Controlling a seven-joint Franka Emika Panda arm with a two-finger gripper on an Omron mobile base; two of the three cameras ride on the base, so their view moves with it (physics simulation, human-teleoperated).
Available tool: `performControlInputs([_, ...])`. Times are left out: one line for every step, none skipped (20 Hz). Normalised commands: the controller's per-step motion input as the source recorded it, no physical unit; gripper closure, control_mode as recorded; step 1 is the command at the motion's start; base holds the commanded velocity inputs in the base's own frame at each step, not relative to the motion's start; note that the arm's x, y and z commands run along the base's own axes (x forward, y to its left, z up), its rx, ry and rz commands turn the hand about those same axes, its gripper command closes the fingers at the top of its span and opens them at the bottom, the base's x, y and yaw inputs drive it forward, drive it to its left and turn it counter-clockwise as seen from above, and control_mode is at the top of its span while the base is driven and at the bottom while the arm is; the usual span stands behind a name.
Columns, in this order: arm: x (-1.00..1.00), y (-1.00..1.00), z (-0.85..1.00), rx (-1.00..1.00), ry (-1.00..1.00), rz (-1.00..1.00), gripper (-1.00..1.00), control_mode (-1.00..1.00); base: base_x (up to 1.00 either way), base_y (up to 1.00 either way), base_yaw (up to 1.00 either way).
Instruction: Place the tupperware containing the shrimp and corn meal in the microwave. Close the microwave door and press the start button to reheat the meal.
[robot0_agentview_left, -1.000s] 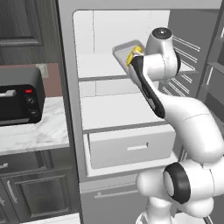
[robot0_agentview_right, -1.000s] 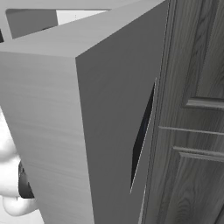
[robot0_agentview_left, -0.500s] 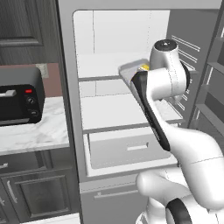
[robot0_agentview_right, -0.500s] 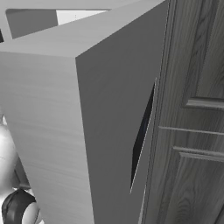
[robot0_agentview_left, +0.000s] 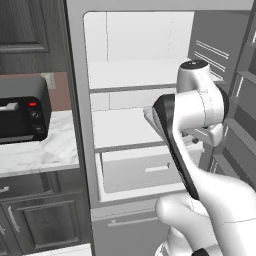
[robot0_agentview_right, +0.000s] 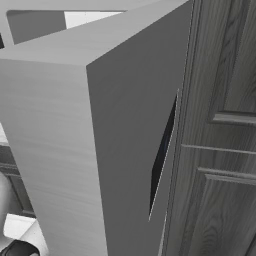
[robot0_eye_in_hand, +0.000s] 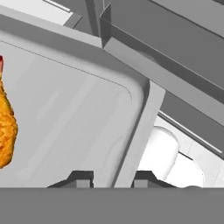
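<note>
- Gripping the tupperware (robot0_eye_in_hand: 87, 131) by its rim, gripper (robot0_eye_in_hand: 107, 178) jaws closing on either side.
- Carrying the shrimp (robot0_eye_in_hand: 6, 127) inside, before the open fridge (robot0_agentview_left: 135, 65).

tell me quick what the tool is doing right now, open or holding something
Tool: closed on the rim of the tupperware, one tip on each side of its raised edge; the shrimp lies inside.
</note>
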Motion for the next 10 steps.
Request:
performControlInputs([-0.49,0.00,-0.16,0.00,0.15,-0.03,1.00,-1.00,0.00,0.00,0.00])
performControlInputs([-0.34,0.00,-0.15,0.00,0.10,-0.04,1.00,-1.00,0.00,0.00,0.00])
performControlInputs([-0.24,-0.03,-0.11,0.00,0.02,-0.04,1.00,-1.00,0.00,0.00,0.00])
performControlInputs([-0.11,-0.06,-0.08,0.00,0.00,-0.03,1.00,-1.00,0.00,0.00,0.00])
performControlInputs([-0.04,-0.11,-0.04,0.00,0.00,-0.03,1.00,-1.00,0.00,0.00,0.00])
performControlInputs([0.00,-0.12,-0.01,0.00,0.00,-0.02,1.00,-1.00,0.00,0.00,0.00])
performControlInputs([0.00,-0.11,0.00,0.00,0.00,-0.01,1.00,-1.00,0.00,0.00,0.00])
performControlInputs([0.00,-0.09,0.00,0.00,-0.01,0.00,1.00,-1.00,0.00,0.00,0.00])
performControlInputs([0.00,-0.04,0.00,0.00,0.00,0.00,1.00,-1.00,0.00,0.00,0.00])
performControlInputs([0.00,0.00,0.00,0.00,0.00,0.00,1.00,-1.00,0.00,0.00,0.00])
